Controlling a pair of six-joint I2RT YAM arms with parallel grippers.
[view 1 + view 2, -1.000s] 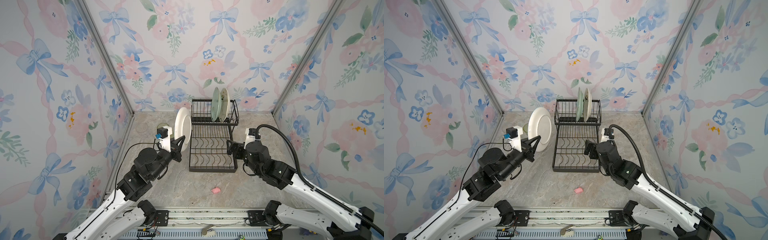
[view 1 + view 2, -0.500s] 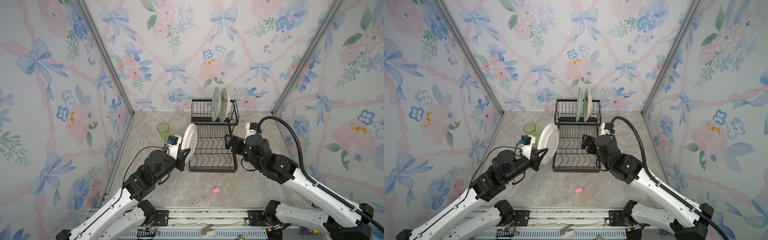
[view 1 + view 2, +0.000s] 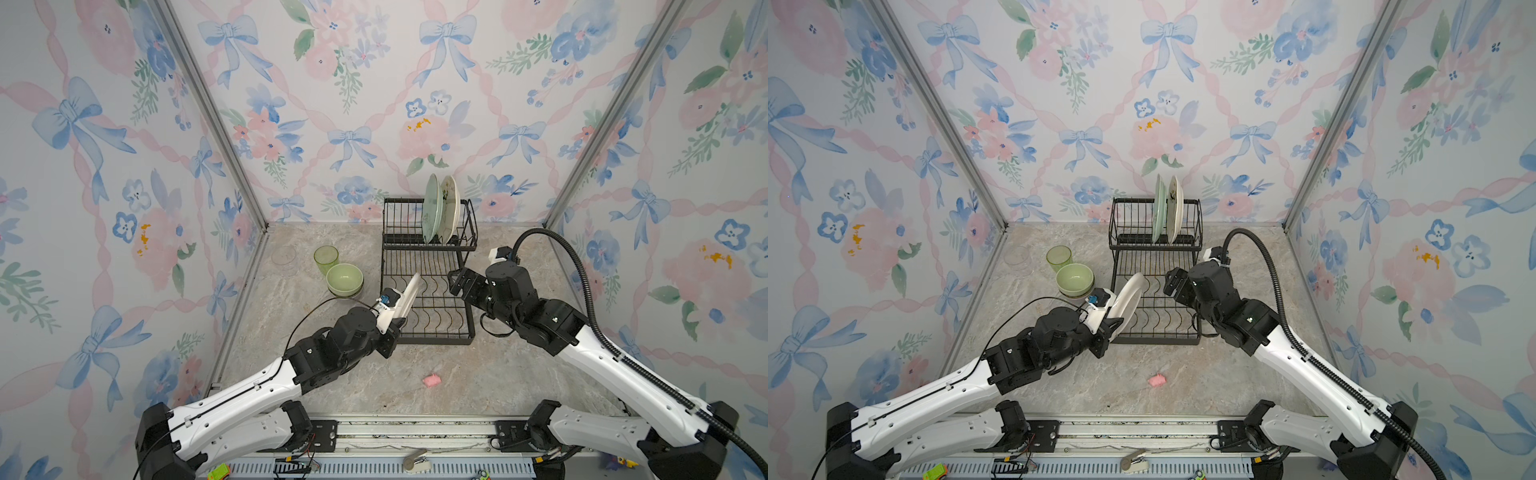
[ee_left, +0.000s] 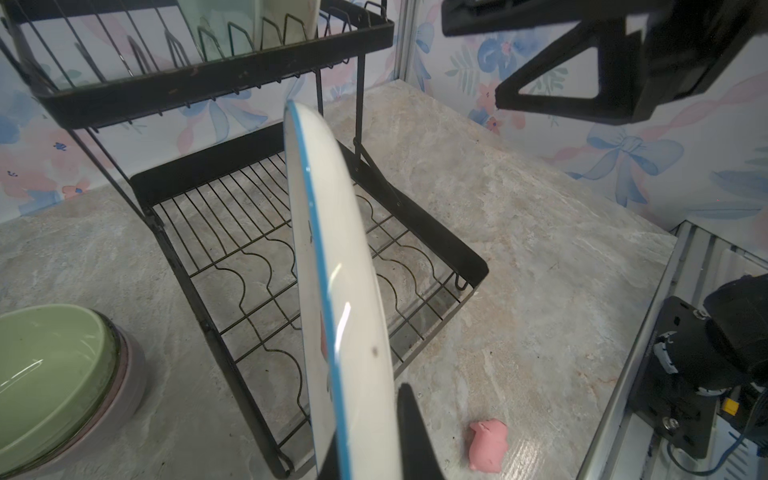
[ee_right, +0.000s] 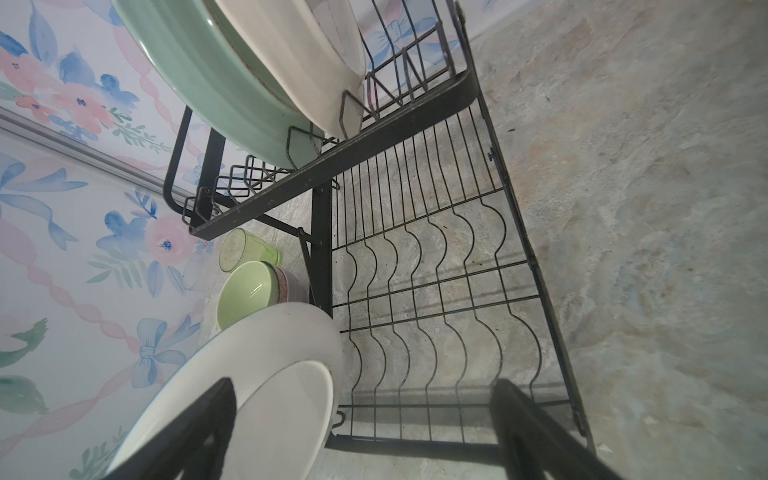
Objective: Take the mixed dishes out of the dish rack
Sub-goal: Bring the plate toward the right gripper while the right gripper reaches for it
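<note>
My left gripper (image 3: 397,322) (image 3: 1115,326) (image 4: 370,453) is shut on the lower edge of the white, blue-rimmed plate (image 3: 410,293) (image 3: 1130,297) (image 4: 332,270) (image 5: 249,374). It holds the plate tilted over the left edge of the black dish rack's (image 3: 436,341) (image 3: 1158,341) (image 4: 436,232) (image 5: 332,166) lower tier. My right gripper (image 3: 457,282) (image 3: 1171,282) (image 5: 361,432) hangs open and empty above that tier's right side. A pale green plate (image 3: 431,208) (image 5: 208,70) and a cream plate (image 3: 449,208) (image 5: 291,50) stand upright in the upper tier.
Left of the rack on the marble floor stand a green tumbler (image 3: 326,258), a clear glass (image 3: 284,257) and a pale green bowl (image 3: 344,279) (image 4: 45,357) stacked on other bowls. A small pink lump (image 3: 431,380) (image 4: 488,444) lies in front of the rack.
My left arm has carried the white plate from left of the rack rightward and nearer, tilting it over the lower tier's left edge. The tumbler and bowls came into sight. The right gripper barely shifted.
</note>
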